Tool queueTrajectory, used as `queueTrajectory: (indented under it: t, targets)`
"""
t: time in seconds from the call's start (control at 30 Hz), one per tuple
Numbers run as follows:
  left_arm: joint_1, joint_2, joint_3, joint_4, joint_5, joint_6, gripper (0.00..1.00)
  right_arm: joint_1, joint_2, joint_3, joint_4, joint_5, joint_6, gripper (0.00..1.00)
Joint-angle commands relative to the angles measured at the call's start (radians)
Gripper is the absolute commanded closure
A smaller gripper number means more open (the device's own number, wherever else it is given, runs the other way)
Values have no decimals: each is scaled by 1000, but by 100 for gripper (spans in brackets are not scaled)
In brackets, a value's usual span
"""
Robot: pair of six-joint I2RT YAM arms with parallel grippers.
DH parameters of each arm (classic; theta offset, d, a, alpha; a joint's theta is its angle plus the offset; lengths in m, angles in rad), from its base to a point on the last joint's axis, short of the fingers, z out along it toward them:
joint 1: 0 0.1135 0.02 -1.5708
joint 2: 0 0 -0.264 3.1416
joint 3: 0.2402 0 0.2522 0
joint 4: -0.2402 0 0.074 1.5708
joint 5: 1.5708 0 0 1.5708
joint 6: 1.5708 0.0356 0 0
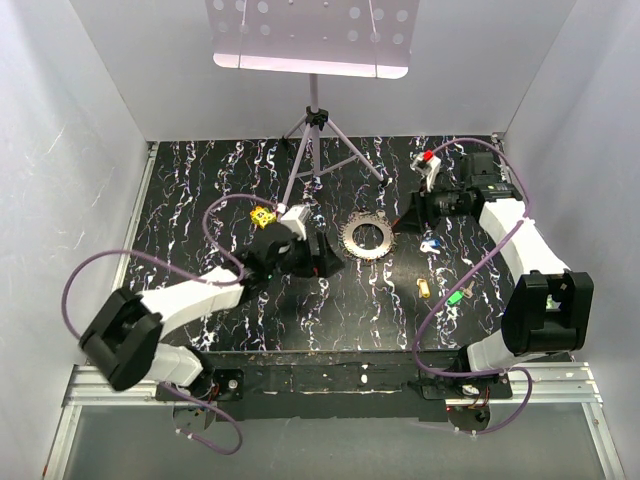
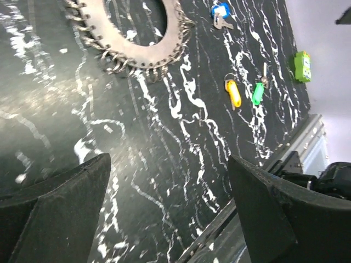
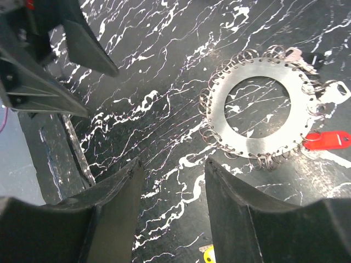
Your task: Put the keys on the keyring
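The keyring (image 1: 367, 236) is a flat silvery disc fringed with small wire loops and lies mid-table; the right wrist view shows it whole (image 3: 258, 109). A red key (image 3: 327, 139) lies against its rim among the loops; I cannot tell if it is linked. A blue key (image 1: 430, 243), a yellow key (image 1: 423, 289) and a green key (image 1: 455, 297) lie loose to the right. My left gripper (image 1: 328, 258) hovers left of the ring, open and empty (image 2: 169, 159). My right gripper (image 1: 405, 213) stands just right of the ring, open with nothing between its fingers (image 3: 173, 161).
A tripod stand (image 1: 315, 120) rises at the back centre. A yellow knobbly piece (image 1: 262, 216) sits behind the left wrist. A bright green block (image 2: 301, 66) lies near the table's right edge. White walls close in both sides.
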Motion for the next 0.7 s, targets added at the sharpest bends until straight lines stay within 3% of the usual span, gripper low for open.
queueTrajectory:
  t: [0.0,0.1,0.33,0.47,0.67]
  targets:
    - [42,189,145,59,226,-23,16,-48,-33,1,15,-90,25,45]
    - [62,321,246,33,254,8,22,-56,-42,4,14,-101,30,45]
    - [74,528,493,-205,189,147,47,-72,-52,12,6,-110,37,45]
    - [74,573,558,-292,126,198,53,-82,-49,15,0,-119,40,46]
    - [74,632,621,-346,145,235,61,-82,-48,16,-3,-122,39,46]
